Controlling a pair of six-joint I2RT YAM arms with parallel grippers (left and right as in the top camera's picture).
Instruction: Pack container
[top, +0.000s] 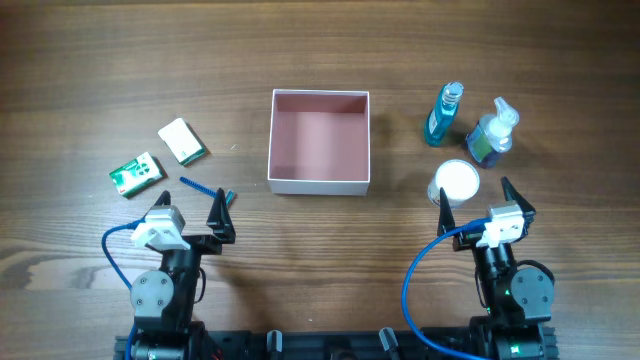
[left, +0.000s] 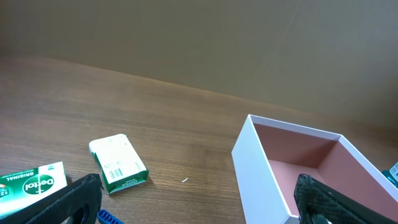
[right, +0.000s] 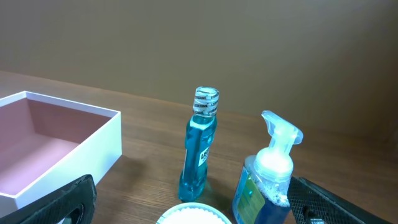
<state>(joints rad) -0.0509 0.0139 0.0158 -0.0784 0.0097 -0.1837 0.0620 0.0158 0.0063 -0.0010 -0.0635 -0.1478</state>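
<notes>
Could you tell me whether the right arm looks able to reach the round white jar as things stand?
Probably yes: the round white jar sits just ahead of the open right gripper, nothing between them; the blue bottle and pump bottle stand beyond it.

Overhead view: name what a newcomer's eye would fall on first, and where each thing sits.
The container, white-walled, pink inside and empty, sits mid-table and draws the eye first. To its right stand a blue bottle and a pump bottle, with a round white lid nearer the arms. To its left lie a white packet and a green-and-white packet.
</notes>
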